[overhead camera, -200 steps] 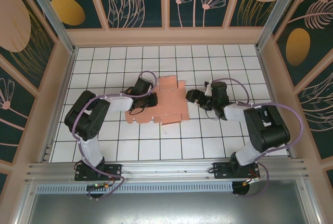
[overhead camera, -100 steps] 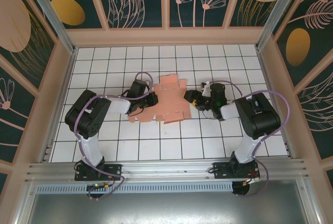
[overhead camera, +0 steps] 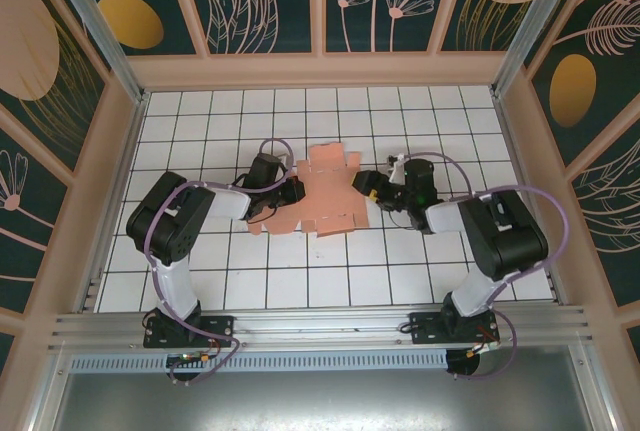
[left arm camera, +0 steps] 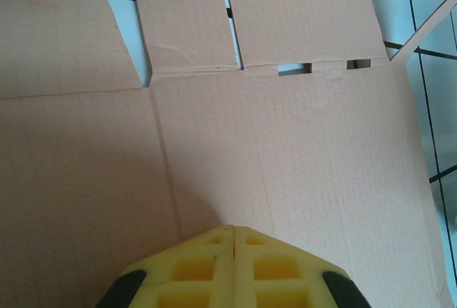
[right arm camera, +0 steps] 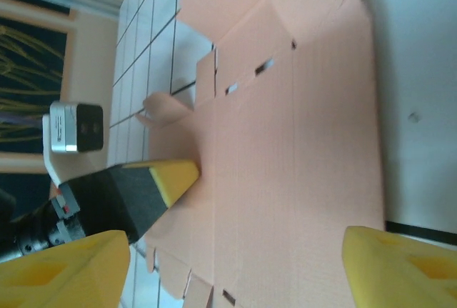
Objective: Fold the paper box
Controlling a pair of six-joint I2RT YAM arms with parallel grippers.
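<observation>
Two claws (overhead camera: 293, 191) (overhead camera: 360, 184) low, facing across paper box (overhead camera: 330, 203)

Cropped, hidden, blurred bits
Left wrist: paper box (left arm camera: 285, 143) runs off top, left, btm edges; left gripper (left arm camera: 233, 231) jaws cropped at btm. Right wrist: right gripper (right arm camera: 235, 244) jaws cropped at btm, box's far corner blurred. Top view: box's left edge hidden under left jaws.

black-and-white arms (overhead camera: 180, 241), lilac cables (overhead camera: 272, 142) looping alongside; yellow latticed end effector fingers (left arm camera: 207, 269), black-backed.

Closed left tool (left arm camera: 232, 240) on paper box (left arm camera: 300, 151)
</observation>
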